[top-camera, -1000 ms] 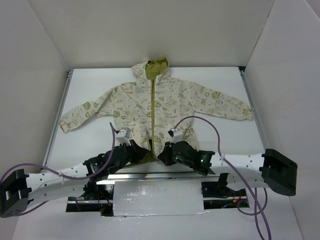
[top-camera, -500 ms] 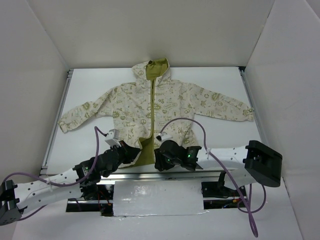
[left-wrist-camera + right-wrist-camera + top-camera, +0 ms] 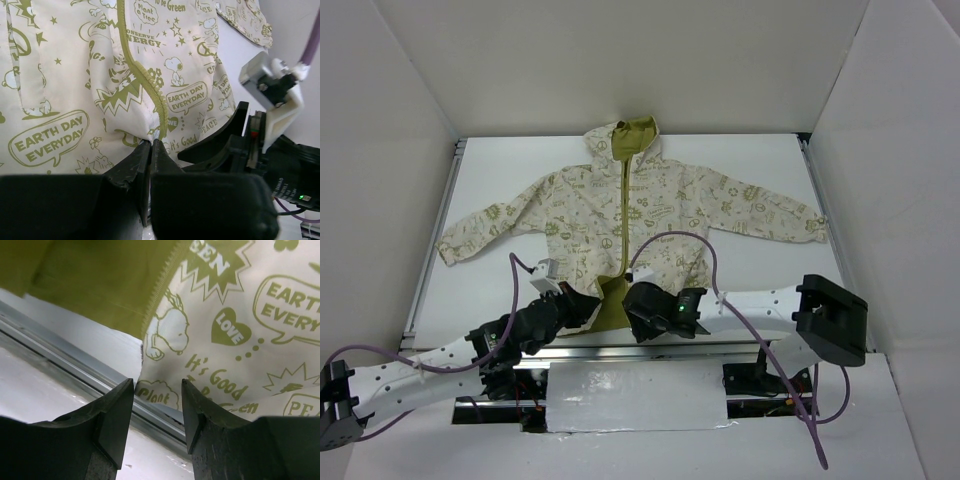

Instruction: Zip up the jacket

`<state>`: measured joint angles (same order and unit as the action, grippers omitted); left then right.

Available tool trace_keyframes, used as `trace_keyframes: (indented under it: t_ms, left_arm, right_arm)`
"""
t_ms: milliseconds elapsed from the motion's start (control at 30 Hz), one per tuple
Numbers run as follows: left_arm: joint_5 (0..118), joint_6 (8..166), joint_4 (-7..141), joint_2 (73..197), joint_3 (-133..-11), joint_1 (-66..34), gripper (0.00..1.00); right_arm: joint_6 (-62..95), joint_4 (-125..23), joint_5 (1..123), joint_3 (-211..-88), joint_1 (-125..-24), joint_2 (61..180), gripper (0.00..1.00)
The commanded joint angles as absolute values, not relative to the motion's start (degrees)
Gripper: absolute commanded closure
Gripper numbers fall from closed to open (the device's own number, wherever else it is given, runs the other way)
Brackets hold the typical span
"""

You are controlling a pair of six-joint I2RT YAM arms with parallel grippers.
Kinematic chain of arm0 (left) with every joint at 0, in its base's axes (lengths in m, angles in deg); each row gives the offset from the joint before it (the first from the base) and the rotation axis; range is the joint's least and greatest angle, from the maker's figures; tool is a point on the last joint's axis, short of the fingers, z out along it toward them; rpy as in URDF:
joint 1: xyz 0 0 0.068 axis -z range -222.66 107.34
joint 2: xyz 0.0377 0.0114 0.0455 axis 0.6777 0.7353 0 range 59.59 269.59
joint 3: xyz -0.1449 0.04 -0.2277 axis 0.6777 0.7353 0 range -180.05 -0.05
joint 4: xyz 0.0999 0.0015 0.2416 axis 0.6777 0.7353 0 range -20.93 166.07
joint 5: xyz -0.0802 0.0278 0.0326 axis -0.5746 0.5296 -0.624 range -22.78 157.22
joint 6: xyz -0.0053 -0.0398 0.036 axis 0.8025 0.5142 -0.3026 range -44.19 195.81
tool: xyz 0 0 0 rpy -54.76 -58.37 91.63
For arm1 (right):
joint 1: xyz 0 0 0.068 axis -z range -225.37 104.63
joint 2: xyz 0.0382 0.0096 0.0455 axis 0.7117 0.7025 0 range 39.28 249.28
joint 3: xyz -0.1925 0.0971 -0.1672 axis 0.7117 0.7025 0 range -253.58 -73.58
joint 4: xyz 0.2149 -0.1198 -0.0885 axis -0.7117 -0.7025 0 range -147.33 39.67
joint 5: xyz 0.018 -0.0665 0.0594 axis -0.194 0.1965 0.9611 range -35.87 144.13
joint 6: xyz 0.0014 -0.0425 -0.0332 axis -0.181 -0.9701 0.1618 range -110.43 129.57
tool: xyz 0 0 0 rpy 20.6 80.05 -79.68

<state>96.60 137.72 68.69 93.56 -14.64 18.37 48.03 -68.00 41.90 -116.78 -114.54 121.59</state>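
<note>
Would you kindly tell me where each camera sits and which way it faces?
Top external: above and behind the robot, looking down on the jacket; left gripper and right gripper at its hem.
Left wrist: low at the hem, facing up the zipper; left gripper shut on fabric, right gripper alongside.
Right wrist: low, facing the hem corner; right gripper open.
Shared: both wrist views show the zipper.

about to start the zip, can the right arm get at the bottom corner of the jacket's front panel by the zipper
Probably yes: the right gripper is open, and that corner of the jacket lies just ahead of the gap, with nothing in between.
</note>
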Motion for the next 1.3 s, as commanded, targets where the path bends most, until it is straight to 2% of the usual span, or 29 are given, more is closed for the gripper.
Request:
trace_keyframes:
  t_ms: [0, 333, 933, 1000, 1133, 1267]
  left_arm:
    - [97.1, 137.9, 67.8, 93.0, -14.3, 18.2, 1.0]
    - [96.5, 137.6, 66.7, 93.9, -13.9, 18.2, 1.0]
    - [94.7, 136.6, 64.9, 96.1, -13.9, 18.2, 1.0]
    - [94.6, 136.5, 64.9, 96.3, -13.9, 18.2, 1.0]
    - [94.6, 136.5, 64.9, 96.4, -13.9, 18.2, 1.0]
    - [94.6, 136.5, 65.0, 96.3, -13.8, 18.2, 1.0]
  right_arm:
    - [47.0, -69.9, 41.5, -119.3, -115.2, 123.1, 0.5]
    - [47.1, -68.0, 40.8, -120.1, -115.8, 124.8, 0.51]
    - [46.7, -65.7, 40.0, -121.2, -115.8, 128.5, 0.59]
    - [46.7, -65.4, 39.9, -121.2, -115.9, 128.9, 0.62]
    - [46.7, -65.0, 39.8, -121.3, -115.9, 129.5, 0.85]
    - [47.1, -63.7, 40.2, -120.5, -115.7, 128.6, 0.93]
